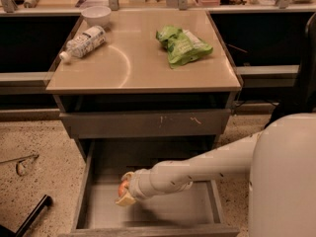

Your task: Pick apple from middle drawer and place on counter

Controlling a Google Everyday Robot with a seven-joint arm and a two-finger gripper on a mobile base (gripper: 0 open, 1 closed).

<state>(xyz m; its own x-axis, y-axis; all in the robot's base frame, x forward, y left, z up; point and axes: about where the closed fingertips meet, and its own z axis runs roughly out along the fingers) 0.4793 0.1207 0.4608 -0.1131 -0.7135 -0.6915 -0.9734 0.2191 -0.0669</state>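
Note:
The middle drawer (187, 212) is pulled open at the bottom of the grey cabinet, its flat grey floor showing. My gripper (125, 188) reaches into it from the right on the white arm (197, 168) and sits over the left half of the drawer. Its pale fingers (128, 176) close around the small red-orange apple (121, 186), which shows between them, just above the drawer floor. The glossy beige counter (143, 65) tops the cabinet above.
On the counter lie a green bag (182, 45) at the right, a plastic bottle (84, 42) on its side at the left and a white bowl (96, 15) at the back left. A shut grey drawer front (145, 123) hangs over the open drawer. A black bar (32, 214) lies on the floor.

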